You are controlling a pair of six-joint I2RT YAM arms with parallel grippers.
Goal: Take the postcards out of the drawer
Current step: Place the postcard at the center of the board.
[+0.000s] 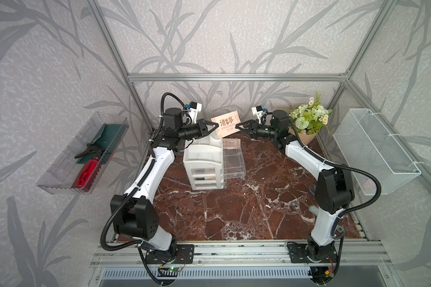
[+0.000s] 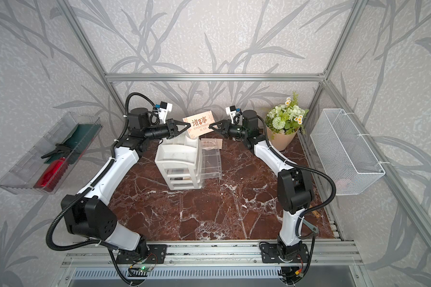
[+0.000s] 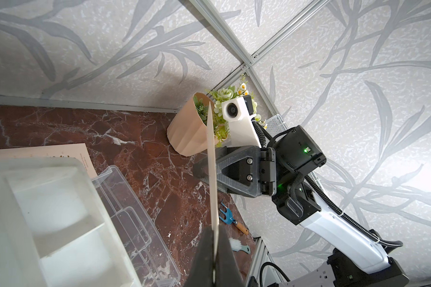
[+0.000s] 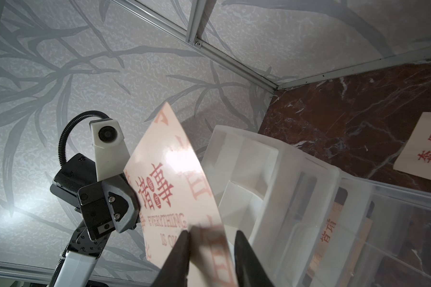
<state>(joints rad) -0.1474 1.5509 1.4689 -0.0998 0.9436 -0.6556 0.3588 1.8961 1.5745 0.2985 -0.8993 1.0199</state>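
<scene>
Handover is judged to be the step in hand. A postcard (image 1: 225, 127) is held upright in the air above the drawer unit (image 1: 202, 156), near the far edge of the bench (image 1: 246, 211). One short edge is pinched by the fully closed left tool (image 1: 217, 126). The opposite edge is straddled by the right tool (image 1: 237, 127), whose jaws are seen in the right wrist view standing partly apart, with a gap left on one side of the card.

To do this well, the right tool should be closed firmly on that edge before the left grip is let go. Both tools should be held level so that the thin card is not bent. A release made too soon is likely to let it drop onto the unit.

A second postcard (image 2: 210, 143) is laid flat on the bench just behind the unit, toward the far edge. A third postcard (image 4: 330, 229) is seen through the cloudy front of a drawer in the stack; which drawer cannot be told. The clear drawer (image 1: 233, 161) pulled out toward the right edge appears empty.

A red bottle (image 1: 85, 171) is seen in the clear wall tray (image 1: 60, 174) beyond the left edge. Something small and pale pink is made out at the bottom of the white mesh basket (image 1: 373, 154) beyond the right edge. Flowers (image 2: 286, 116) are stood in the pot (image 2: 280, 141) at the far right corner.
</scene>
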